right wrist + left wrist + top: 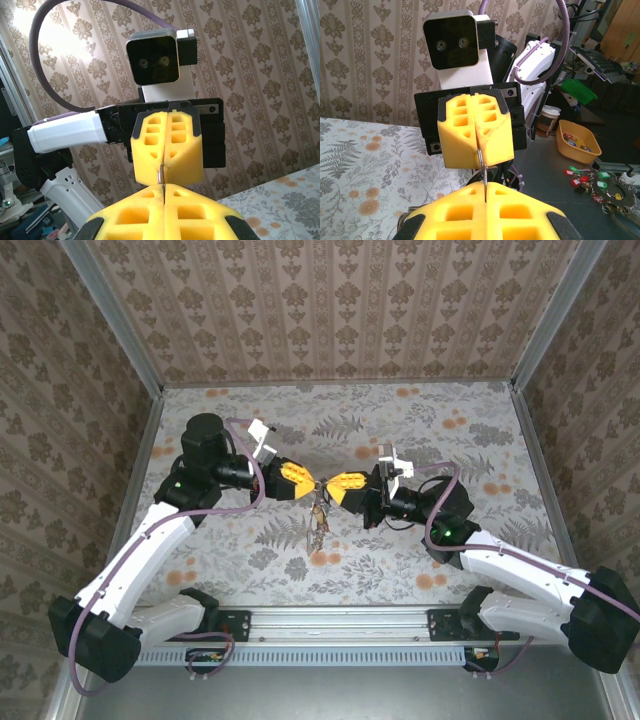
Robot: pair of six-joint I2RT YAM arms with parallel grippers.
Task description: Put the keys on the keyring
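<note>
The left gripper [306,483] and right gripper [330,487] meet tip to tip above the middle of the table [450,420]. Both are closed tight, each pinching the keyring [319,497] between blocky yellow fingers moulded with square hollows. From the left wrist, the ring [482,167] reads as a thin, curved sliver of grey metal running from the seam of the facing right gripper [477,145] down into the seam of the near fingers [455,215]. The right wrist shows the same sliver [160,176] below the left gripper [166,165].

The keys [317,527] dangle beneath the ring in a small dark cluster, too small to tell their colours.

The table wears a fern-and-flower print, and the walls [330,300] are damask-patterned. Beyond the right arm sit an orange plastic tray [572,150] of coloured tags and a paper cup [551,120].
</note>
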